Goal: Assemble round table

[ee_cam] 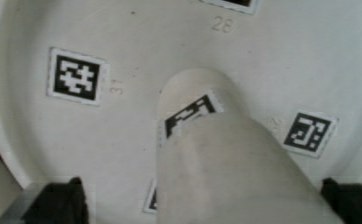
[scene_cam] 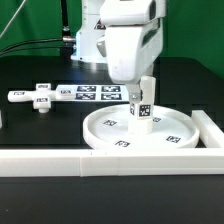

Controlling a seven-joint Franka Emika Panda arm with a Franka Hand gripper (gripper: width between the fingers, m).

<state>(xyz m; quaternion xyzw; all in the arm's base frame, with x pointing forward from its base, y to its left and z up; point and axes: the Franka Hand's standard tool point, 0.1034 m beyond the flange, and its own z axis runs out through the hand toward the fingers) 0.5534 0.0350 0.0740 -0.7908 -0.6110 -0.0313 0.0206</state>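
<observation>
The large rimmed round disc [scene_cam: 176, 136] lies flat on the black table at the exterior view's right. The short cylinder leg [scene_cam: 144, 106] stands upright on its middle, tags showing. My gripper [scene_cam: 139, 84] is straight above the leg and reaches down around its top. In the wrist view the leg [ee_cam: 235, 160] rises between my two dark fingertips [ee_cam: 61, 202], with white gaps on both sides, so the gripper [ee_cam: 208, 203] is open and apart from it. The disc [ee_cam: 107, 140] fills the wrist view behind. The cross-shaped base [scene_cam: 40, 96] lies at the exterior view's left.
The marker board [scene_cam: 96, 94] lies behind the disc. A long white border bar [scene_cam: 60, 161] runs along the front, and another [scene_cam: 212, 128] stands at the exterior view's right of the disc.
</observation>
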